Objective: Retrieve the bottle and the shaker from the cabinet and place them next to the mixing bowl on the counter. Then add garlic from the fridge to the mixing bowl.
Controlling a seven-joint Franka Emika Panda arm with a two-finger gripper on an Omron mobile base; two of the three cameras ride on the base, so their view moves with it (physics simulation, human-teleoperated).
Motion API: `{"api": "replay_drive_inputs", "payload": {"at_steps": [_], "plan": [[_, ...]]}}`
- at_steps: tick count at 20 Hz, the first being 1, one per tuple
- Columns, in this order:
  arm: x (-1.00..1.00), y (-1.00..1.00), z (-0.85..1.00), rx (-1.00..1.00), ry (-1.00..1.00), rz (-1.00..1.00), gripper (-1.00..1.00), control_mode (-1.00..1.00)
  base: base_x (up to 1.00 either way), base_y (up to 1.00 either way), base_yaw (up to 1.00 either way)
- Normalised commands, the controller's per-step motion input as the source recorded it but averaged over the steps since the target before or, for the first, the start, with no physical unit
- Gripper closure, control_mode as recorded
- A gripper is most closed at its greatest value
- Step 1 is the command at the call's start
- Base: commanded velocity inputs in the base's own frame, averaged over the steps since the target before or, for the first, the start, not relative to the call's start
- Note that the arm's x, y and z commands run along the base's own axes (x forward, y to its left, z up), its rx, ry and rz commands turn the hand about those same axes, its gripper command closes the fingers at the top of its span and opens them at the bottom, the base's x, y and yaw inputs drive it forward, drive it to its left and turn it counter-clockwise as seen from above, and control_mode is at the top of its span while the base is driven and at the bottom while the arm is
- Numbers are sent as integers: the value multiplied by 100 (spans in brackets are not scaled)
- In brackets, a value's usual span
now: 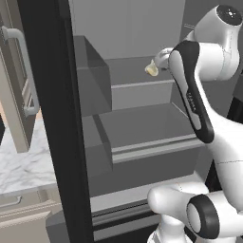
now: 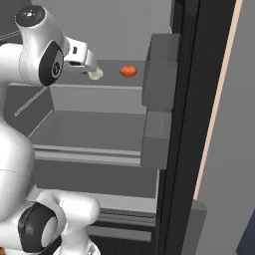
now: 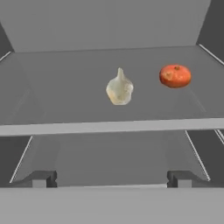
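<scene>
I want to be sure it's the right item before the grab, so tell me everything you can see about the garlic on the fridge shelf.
The garlic is one whole bulb, pale cream with a papery-looking skin, rounded below and tapering to a short pointed tip. It sits upright on a flat grey fridge shelf, set back from the front edge. An orange-red tomato lies beside it, apart. Nothing else touches it; the gripper is short of it.

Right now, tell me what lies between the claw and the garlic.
Nothing but the fridge shelf: in the hand view, its pale front edge and bare grey top lie between the open claw and the garlic. The orange-red fruit sits off to the side.
</scene>
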Motion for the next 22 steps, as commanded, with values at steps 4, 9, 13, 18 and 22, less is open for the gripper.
{"api": "replay_drive_inputs", "payload": {"at_steps": [4,9,13,18,22], "plan": [[95,-6,-25,-4,5,0,-100,-100,0,0,0],[81,-17,-8,0,4,1,-100,-100,0,0,0],[35,-4,-24,0,0,0,-100,-100,0,0,0],[28,1,-17,0,2,4,-100,-100,0,0,0],[21,7,-10,0,1,9,-100,-100,0,0,0]]}}
